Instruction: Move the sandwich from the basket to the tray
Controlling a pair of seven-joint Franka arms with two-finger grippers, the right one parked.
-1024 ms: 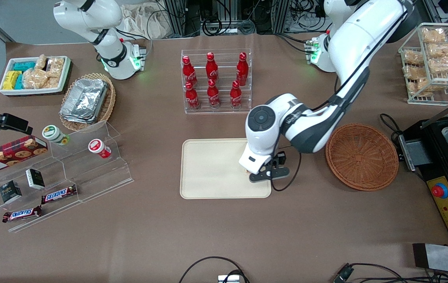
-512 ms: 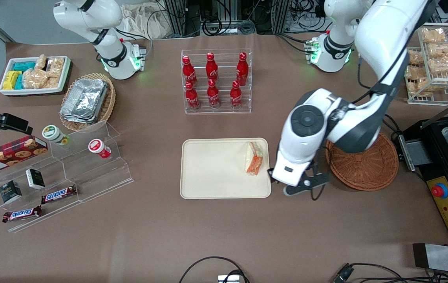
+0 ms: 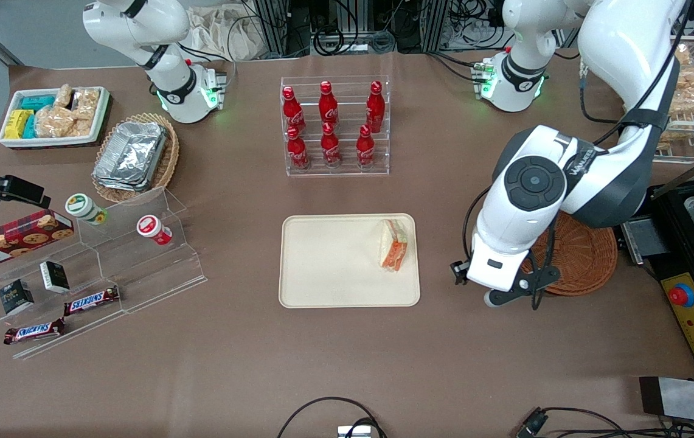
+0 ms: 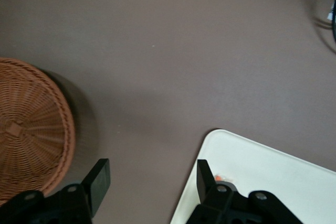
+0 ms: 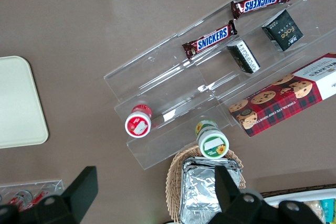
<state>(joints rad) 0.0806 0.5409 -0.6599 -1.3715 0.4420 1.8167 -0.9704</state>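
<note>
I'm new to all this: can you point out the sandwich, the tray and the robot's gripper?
sandwich (image 3: 394, 246), front view, its wrapped middle.
tray (image 3: 328, 261), front view, bare floor.
gripper (image 4: 152, 179), left wrist view, the gap between its open fingers, above the table.

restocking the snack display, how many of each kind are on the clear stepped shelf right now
snickers bars: 2
small dark boxes: 2
round tubs: 2
cookie box: 1
total: 7
The pincer is open, empty, above the table between the tray and the basket.
</note>
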